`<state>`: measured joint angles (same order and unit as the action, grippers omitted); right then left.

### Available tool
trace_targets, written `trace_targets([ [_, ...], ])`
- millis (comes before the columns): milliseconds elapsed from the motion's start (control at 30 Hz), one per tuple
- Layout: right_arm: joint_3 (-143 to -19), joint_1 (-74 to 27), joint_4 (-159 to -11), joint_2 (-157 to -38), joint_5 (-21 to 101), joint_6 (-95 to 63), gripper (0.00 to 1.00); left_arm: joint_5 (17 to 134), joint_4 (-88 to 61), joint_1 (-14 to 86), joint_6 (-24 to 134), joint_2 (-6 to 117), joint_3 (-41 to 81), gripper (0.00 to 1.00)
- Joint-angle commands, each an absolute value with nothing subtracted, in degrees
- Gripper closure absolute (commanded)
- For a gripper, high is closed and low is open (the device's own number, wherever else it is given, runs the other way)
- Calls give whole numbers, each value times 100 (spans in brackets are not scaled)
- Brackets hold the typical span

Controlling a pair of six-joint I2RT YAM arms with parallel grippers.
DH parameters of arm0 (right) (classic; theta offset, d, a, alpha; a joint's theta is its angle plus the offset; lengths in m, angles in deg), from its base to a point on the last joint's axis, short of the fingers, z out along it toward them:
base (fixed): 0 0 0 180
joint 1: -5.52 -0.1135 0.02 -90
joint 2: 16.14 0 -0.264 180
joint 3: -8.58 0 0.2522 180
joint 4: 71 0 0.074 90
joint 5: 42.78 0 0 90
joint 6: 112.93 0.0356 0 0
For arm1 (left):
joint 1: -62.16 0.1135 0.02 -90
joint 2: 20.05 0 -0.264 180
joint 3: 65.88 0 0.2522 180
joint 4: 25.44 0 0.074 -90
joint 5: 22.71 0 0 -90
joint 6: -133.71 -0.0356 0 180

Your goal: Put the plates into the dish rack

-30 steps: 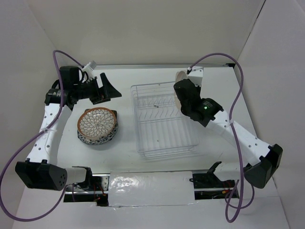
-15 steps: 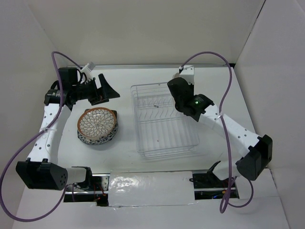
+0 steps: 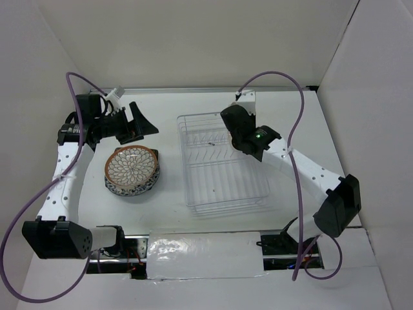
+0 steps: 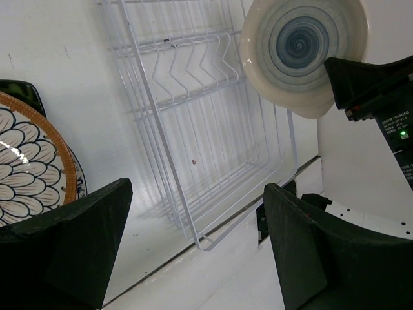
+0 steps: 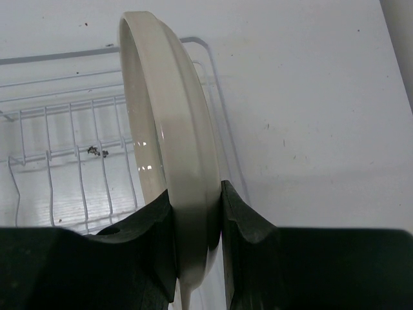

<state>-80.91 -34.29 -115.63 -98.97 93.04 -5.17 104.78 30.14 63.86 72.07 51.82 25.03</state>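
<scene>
Cream plate [image 5: 169, 148] over dish rack [image 3: 222, 161] (prongs [image 4: 193, 64] beside)

Dish rack [image 3: 222, 169]: white wire. Cream plate [image 4: 303, 48]: blue-grey concentric rings. Petal plate [image 3: 131, 165], nine o'clock of dish rack: brown rim, white petals on dark ground. Floral plate [image 3: 122, 189] beneath: blue-white. Cable [image 3: 271, 72]: purple.
</scene>
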Motion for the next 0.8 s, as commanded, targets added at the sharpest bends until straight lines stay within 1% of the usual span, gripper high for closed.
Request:
trace_targets([
  [0,-8472,-3403,-10787,-9876,9547,-298,100,10517,2901,6418,7025,4964,2461,5],
  [400,-8367,-3473,-11025,-10122,9415,106,100,10499,2910,6489,6981,4885,2338,5],
  [767,-8217,-3710,-11200,-10403,9564,343,100,10482,2910,6533,6938,4806,2224,5],
])
